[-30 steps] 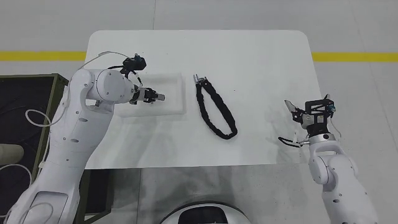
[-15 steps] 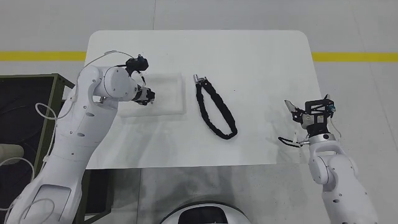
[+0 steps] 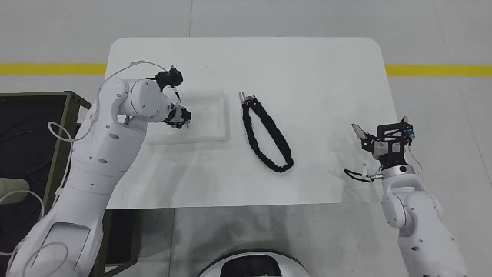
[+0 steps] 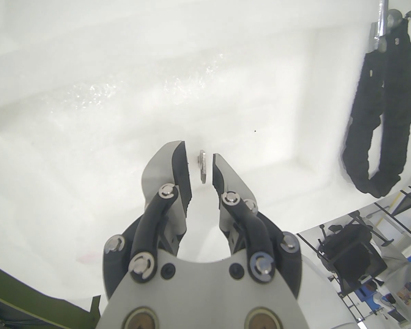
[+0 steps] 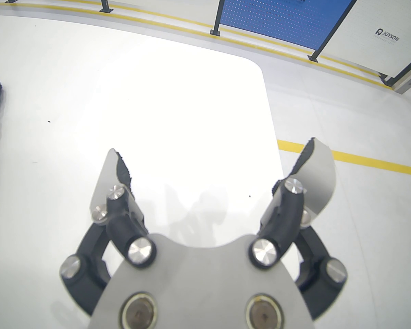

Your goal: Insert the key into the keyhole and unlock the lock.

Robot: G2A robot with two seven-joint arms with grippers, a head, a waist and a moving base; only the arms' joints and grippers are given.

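Observation:
A small silver key stands on edge in the white foam tray. My left gripper hangs over the tray, its fingers on either side of the key with narrow gaps, partly open. From above, the left gripper sits over the tray's left part. The black sleeved chain lock lies in a loop at the table's middle, its metal lock head at the far end. The lock lies just beyond the tray wall. My right gripper is wide open and holds nothing at the table's right front edge.
The white table has bare room between the lock and the right gripper. A dark bin stands off the table's left side. Yellow floor tape and blue panels lie beyond the table.
My left gripper has come down a little over the tray and closed most of the way. The right arm and the lock have not moved.

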